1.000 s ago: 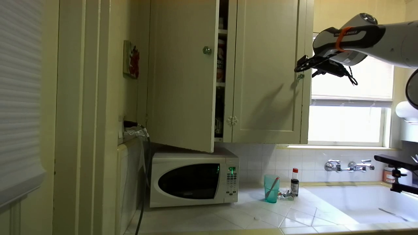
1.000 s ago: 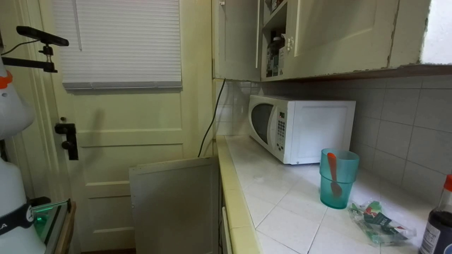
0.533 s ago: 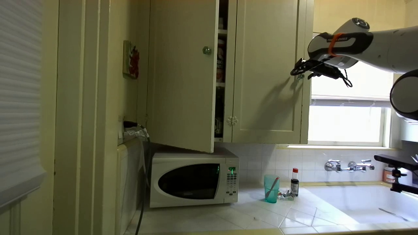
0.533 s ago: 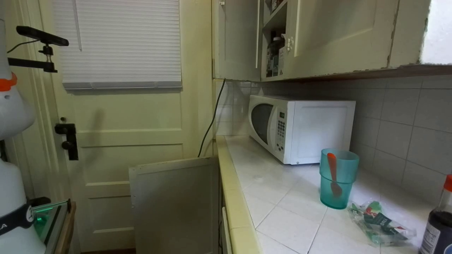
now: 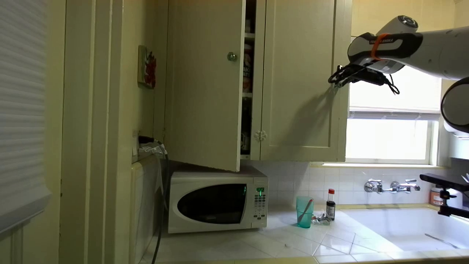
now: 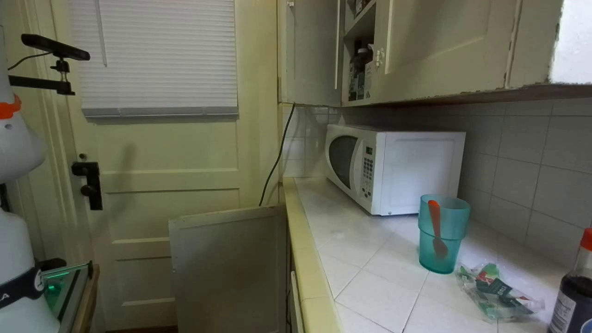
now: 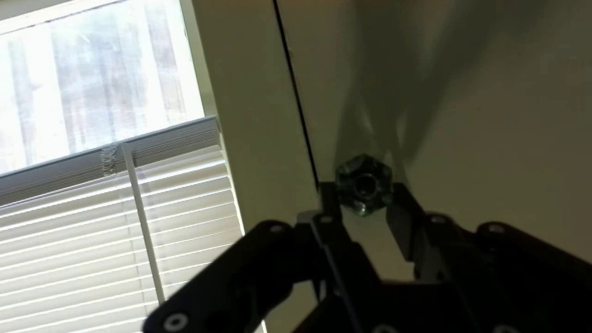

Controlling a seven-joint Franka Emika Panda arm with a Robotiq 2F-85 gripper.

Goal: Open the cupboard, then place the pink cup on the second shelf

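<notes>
Wrist view: I've got the gripper narrow, fingers either side of the glassy knob, gap just taking it, so I read it as holding; makes sense b/c that's where the window-side door gets pulled.

In an exterior view my arm is out across the window, forearm near level, wrist tipped down twd the cupboard. Its far door, above the microwave, is ajar w/ shelves showing.

In an exterior view a teal cup stands upright on the counter, propping an orange-red spoon; gripper's out of frame. No pink cup in any view, can't say where it is.
</notes>
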